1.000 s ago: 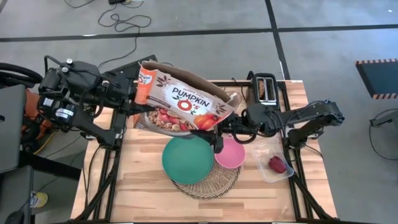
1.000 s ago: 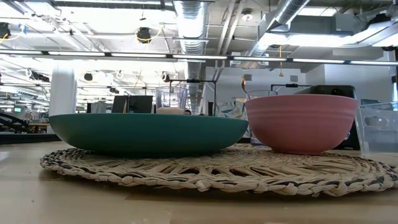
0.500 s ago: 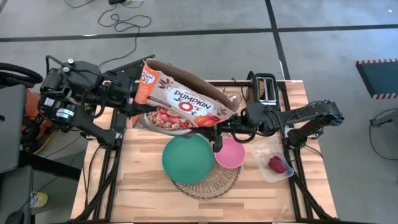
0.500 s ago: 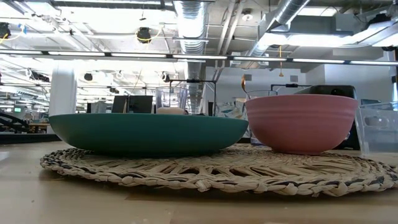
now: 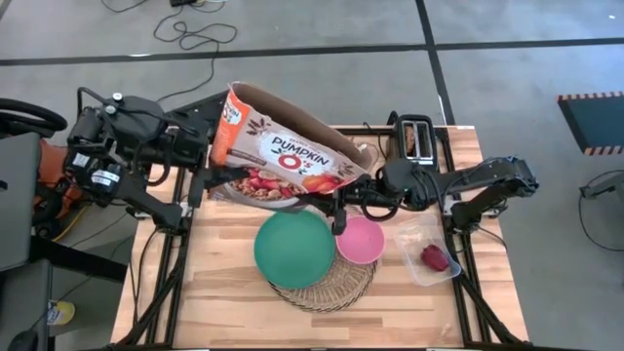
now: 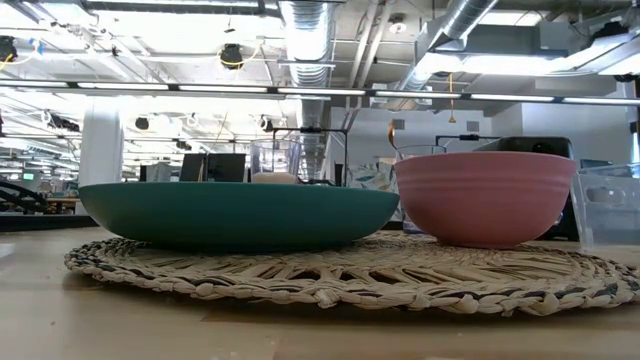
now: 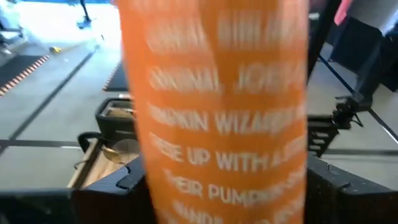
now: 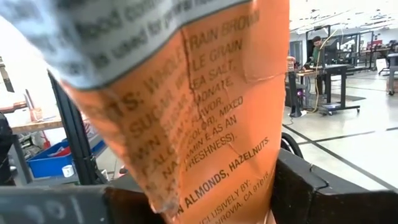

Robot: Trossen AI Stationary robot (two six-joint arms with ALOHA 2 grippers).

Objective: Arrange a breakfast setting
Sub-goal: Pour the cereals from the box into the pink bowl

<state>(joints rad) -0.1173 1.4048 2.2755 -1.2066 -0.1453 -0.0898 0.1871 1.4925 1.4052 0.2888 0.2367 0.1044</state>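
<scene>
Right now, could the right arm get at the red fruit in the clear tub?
Probably not yet: the right gripper is at the cereal box, which both arms carry. The red fruit lies uncovered in the tub, below that arm.

Plate (image 5: 293,249) and bowl (image 5: 360,240) sitting side by side on mat (image 5: 326,287), bowl to the right. Cereal box (image 5: 289,161) hanging tilted behind them; toaster (image 5: 417,138) sitting at back right, tub (image 5: 432,251) lying right of bowl.

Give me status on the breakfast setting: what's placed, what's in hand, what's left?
Placed: teal plate and pink bowl sit on the woven mat.
In hand: the cereal box hangs tilted above the table's far side, between the left gripper and right gripper.
Left: the red fruit lies in its clear tub; the box isn't set down.
</scene>
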